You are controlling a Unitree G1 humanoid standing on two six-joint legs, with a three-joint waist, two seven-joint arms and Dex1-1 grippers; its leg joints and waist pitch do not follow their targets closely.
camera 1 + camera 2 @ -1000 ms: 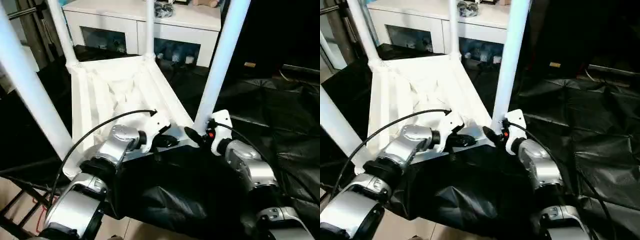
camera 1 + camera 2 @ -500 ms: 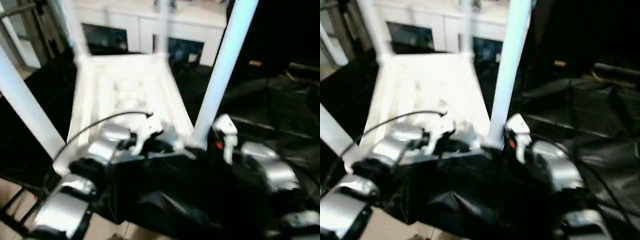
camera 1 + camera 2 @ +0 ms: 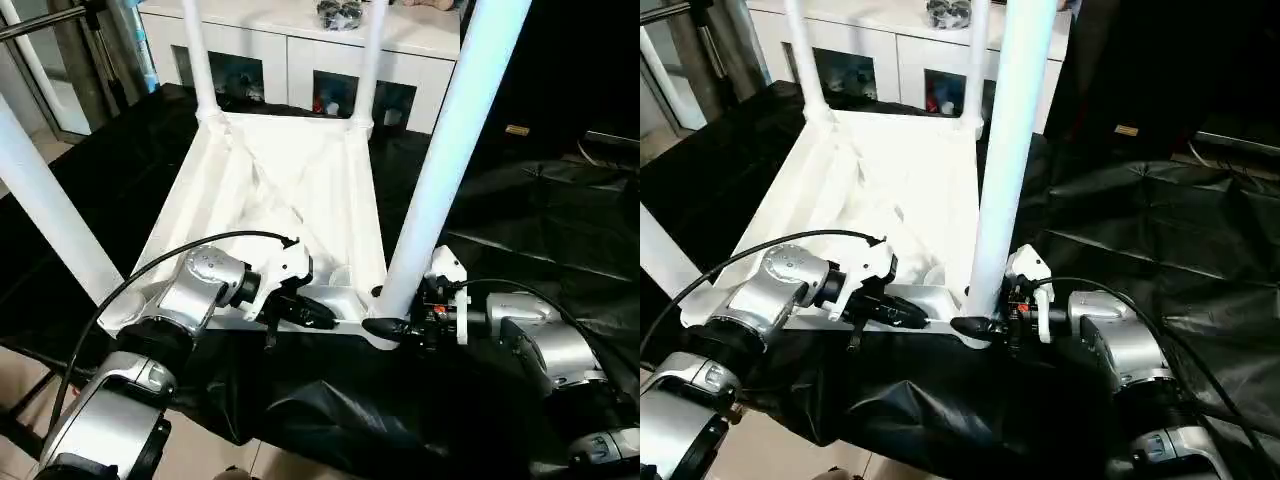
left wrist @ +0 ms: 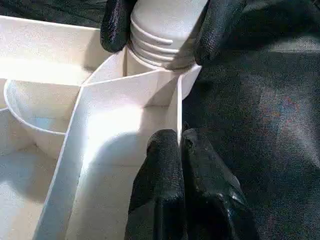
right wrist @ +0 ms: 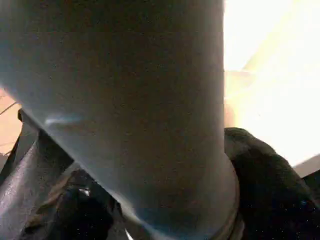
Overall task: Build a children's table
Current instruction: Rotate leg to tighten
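The children's table [image 3: 290, 200] is seen upside down on black sheeting [image 3: 540, 230], ribbed underside up, four legs standing in the corner sockets. The near rim [image 4: 177, 107] is pinched between the pressed-together fingers of the left gripper [image 4: 181, 145]. The right gripper [image 4: 159, 30] is placed around the ridged base of the near right leg [image 3: 445, 170], one finger on each side; contact appears likely, though actual clamping cannot be confirmed. A white cabinet [image 3: 300, 45] with glass doors is seen behind the table.
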